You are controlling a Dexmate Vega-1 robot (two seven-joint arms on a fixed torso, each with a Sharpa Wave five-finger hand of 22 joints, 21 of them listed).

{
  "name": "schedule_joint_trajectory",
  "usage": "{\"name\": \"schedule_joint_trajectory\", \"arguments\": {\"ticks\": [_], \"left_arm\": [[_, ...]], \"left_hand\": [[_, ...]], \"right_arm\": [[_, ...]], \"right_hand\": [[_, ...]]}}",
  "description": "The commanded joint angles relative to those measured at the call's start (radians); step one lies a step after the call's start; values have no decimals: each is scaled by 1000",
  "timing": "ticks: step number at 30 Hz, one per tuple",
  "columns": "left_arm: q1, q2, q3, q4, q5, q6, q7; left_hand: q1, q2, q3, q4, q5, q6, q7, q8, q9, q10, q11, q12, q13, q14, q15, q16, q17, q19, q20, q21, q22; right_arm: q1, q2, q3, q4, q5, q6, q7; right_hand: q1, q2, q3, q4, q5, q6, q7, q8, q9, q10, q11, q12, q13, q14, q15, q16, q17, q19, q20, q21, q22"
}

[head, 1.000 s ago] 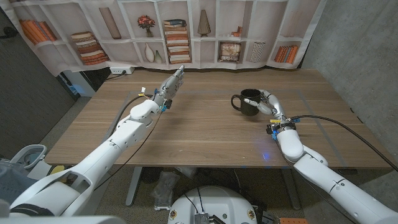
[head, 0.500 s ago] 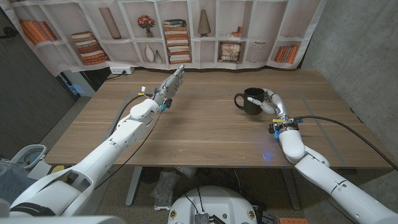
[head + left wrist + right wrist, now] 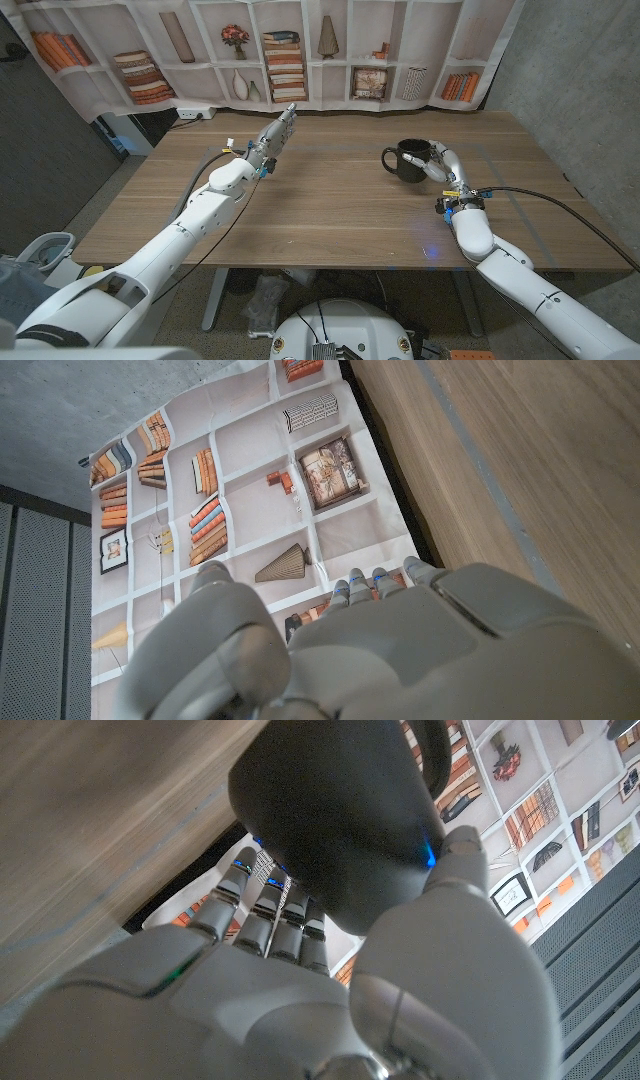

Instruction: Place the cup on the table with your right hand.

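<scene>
Reaching out over the wooden table (image 3: pixel 330 215) from the picture's left, the left arm (image 3: pixel 190 225) stretches toward the far edge, and the left hand (image 3: pixel 277 135) at its end holds nothing — its fingers lie straight and close together, pointing at the backdrop. In the left wrist view the same hand (image 3: pixel 400 650) shows from behind, its fingertips (image 3: pixel 372 578) lined up against the printed bookshelf backdrop (image 3: pixel 230 510), with the table's wood grain running alongside. A black cable (image 3: pixel 205 175) trails along the forearm.

Behind the table the backdrop (image 3: pixel 270 50) hangs across the whole width, printed with shelves of books, vases and a small framed picture.

Further right, over the right part of the table, the black cup (image 3: pixel 407 161) is held upright, its handle turned toward the picture's left. The right hand (image 3: pixel 440 162) grips it from the right side, fingers wrapped round the body. Whether the cup's base sits on the wood or hangs just above it cannot be told from the head view. The right wrist view shows the grasp closely — the cup (image 3: pixel 330 810) sits between the thumb on one side and the curled fingers (image 3: pixel 265 910) on the other, the right hand (image 3: pixel 300 990) closed firmly about its dark wall. The right arm (image 3: pixel 500 265) comes in from the bottom right corner, a black cable (image 3: pixel 560 205) looping beside it.
</scene>
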Motion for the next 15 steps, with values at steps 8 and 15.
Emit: {"name": "schedule_joint_trajectory", "arguments": {"ticks": [8, 15], "left_arm": [[-15, -2, 4, 7, 6, 3, -4], [-16, 1, 3, -1, 8, 7, -3]], "left_hand": [[8, 7, -5, 4, -1, 5, -1, 2, 2, -2, -5, 4, 4, -25, 0, 3, 2, -47, -16, 5, 4], [8, 8, -6, 4, -1, 5, -1, 2, 2, -2, -4, 4, 4, -25, 0, 3, 2, -47, -15, 5, 4]], "right_arm": [[-32, 5, 39, -13, -8, -12, -55], [-44, 3, 51, -23, -8, -21, -68]], "right_hand": [[153, 159, 18, 20, -7, 177, -169, 1, 3, 129, -127, -4, 1, 9, -44, -5, 4, 7, -3, -4, 5], [153, 159, 17, 21, -10, 180, -167, 1, 4, 131, -126, -5, 1, 10, -46, -5, 4, 7, -5, -5, 5]]}}
